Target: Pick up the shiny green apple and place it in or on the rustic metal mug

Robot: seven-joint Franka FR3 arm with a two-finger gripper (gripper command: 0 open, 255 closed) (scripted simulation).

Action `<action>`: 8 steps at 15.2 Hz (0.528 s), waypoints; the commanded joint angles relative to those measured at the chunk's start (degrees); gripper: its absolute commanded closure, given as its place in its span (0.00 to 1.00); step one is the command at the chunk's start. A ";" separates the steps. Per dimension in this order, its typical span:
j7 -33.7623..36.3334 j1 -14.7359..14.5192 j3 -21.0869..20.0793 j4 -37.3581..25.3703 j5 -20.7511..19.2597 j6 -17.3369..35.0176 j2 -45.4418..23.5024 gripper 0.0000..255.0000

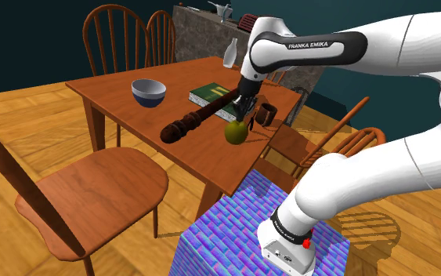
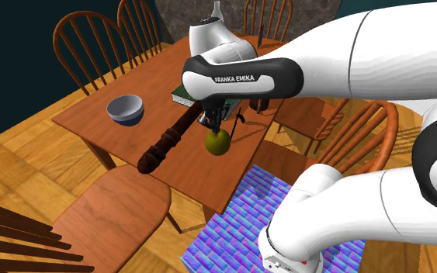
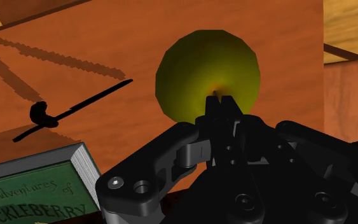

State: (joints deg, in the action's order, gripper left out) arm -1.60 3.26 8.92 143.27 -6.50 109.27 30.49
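A yellow-green apple [image 1: 236, 132] [image 2: 218, 143] sits low over the brown table [image 1: 124, 114], close to its near edge. My black gripper [image 1: 244, 116] [image 2: 215, 124] is directly above it. In the wrist view the two fingers meet at the apple's [image 3: 196, 70] top, with the gripper [image 3: 220, 105] shut on its stem. I cannot tell whether the apple touches the table. The dark mug [image 1: 266, 114] stands just beyond the gripper, toward the shoulder view's right, partly hidden by the hand.
A dark turned wooden rod [image 1: 195, 121] [image 2: 170, 139] lies beside the apple. A green book [image 1: 212, 94] [image 3: 37, 191] and a blue-grey bowl [image 1: 149, 92] [image 2: 126, 109] lie farther back. A white vase [image 1: 230, 53] stands at the far edge. Wooden chairs [image 1: 93, 196] ring the table.
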 commanded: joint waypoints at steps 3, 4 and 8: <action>-0.10 -0.08 -0.23 -2.78 0.19 -3.30 0.51 1.00; -0.12 -0.09 -0.29 -3.46 0.24 -4.11 0.64 1.00; -0.22 -0.16 -0.51 -6.26 0.40 -7.29 1.01 1.00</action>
State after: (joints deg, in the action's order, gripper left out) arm -1.78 3.12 8.46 137.83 -6.15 102.93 31.40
